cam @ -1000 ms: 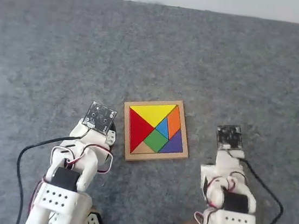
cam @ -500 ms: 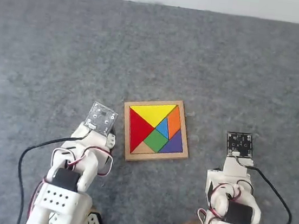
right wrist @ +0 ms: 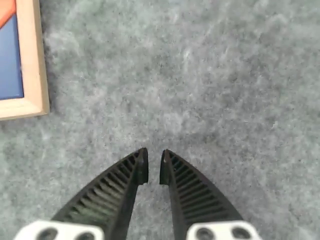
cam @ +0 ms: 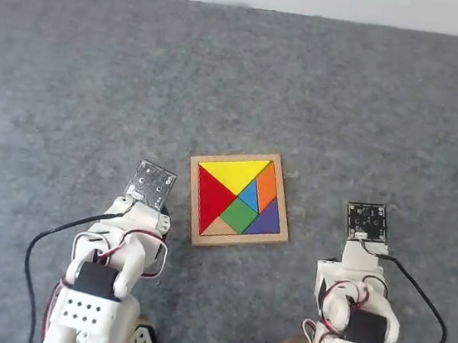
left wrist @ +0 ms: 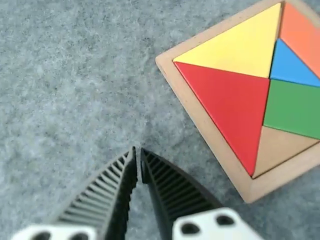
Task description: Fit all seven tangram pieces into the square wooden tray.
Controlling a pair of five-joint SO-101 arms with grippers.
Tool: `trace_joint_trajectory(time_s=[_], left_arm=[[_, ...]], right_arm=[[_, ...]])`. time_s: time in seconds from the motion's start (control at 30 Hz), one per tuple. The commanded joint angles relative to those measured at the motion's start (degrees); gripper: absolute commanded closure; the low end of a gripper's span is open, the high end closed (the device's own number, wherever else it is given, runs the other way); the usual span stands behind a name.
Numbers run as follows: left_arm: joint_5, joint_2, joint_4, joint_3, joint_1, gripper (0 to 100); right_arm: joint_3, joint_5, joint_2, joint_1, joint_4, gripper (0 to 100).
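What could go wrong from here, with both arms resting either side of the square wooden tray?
1. The left gripper, shut and empty, hangs near the rim of the square wooden tray; a swing that way might knock the tray.
2. The tray lies loose on the grey carpet, so a bump could slide it and perhaps unseat flat pieces such as the large red triangle.

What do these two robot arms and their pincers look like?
The left arm and right arm are white plastic with black motor blocks, looped red and white wires and a trailing black cable. The left gripper and right gripper have black, ribbed, pointed fingers on white bases.
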Motion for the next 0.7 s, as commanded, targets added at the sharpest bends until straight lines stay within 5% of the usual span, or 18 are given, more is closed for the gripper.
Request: trace_joint_trajectory(time_s=[0.0, 0.33, 0.67], left_arm=[[-0.26, -3.6, 4.48, -0.66, -0.53, 99], [-0.26, -13.98, 19.87, -0.92, -0.53, 99], [-0.26, -14.86, 20.48, -0.92, -0.62, 99]], right_arm=[[0.97, 0.7, -0.48, 0.57, 0.31, 94.3], [0.97, 0.7, -0.48, 0.57, 0.31, 94.3], [0.97, 0.7, -0.48, 0.48, 0.31, 94.3]])
